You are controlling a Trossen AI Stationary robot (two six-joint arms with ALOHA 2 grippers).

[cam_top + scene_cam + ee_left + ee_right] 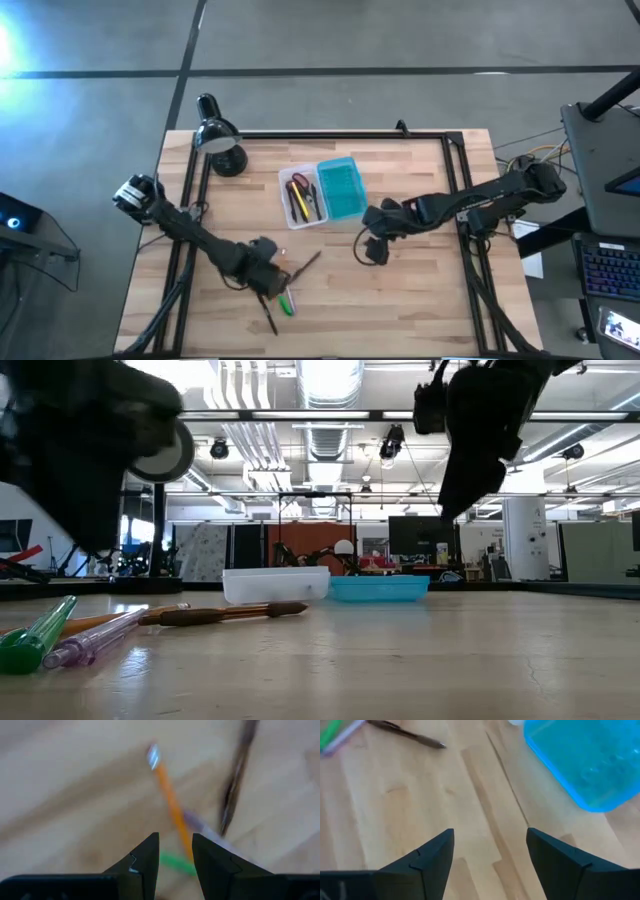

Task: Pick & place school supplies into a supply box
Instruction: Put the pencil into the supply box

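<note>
The supply box sits mid-table: a clear tray (300, 198) holding red-handled scissors and some pencils, with its turquoise lid (342, 188) lying open beside it. On the wood near the near edge lie an orange pencil (172, 805), a green marker (288, 303), a pinkish stick (95, 640) and a dark brown pencil (305, 268). My left gripper (175, 855) hovers over these items, open by a narrow gap, with the orange pencil running under that gap. My right gripper (490, 850) is open wide over bare table, just to the near side of the lid (585, 765).
A black desk lamp (215, 140) stands at the far left corner of the table. A black frame rail (330, 134) runs along the table's far edge and down both sides. Another dark pencil (268, 318) lies near the near edge. Bare wood (420, 290) lies right of the loose items.
</note>
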